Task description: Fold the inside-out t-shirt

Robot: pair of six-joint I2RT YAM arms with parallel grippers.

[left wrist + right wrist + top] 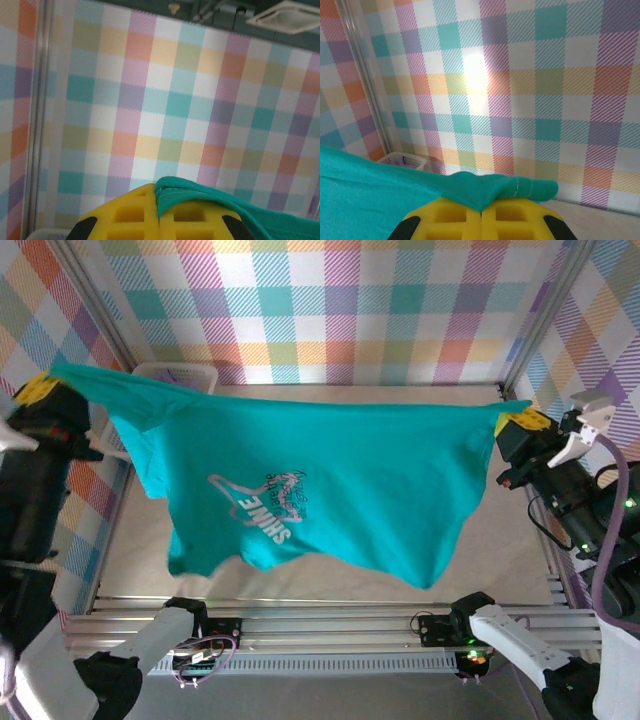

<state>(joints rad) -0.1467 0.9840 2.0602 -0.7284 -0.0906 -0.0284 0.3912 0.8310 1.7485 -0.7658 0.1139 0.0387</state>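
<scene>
Holds the t-shirt (330,485) spread in the air across the middle of the frame, lower edge hanging loose above the counter (505,540). Clamps one top corner in the left gripper (40,389) at upper left, the other in the right gripper (524,422) at the right edge

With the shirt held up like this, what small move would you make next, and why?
Probably lower the left gripper and right gripper together to lay the t-shirt flat on the table. Each pinches an edge of it, so it hangs stretched between them with its lower edge drooping; folding likely needs it spread flat first.
</scene>
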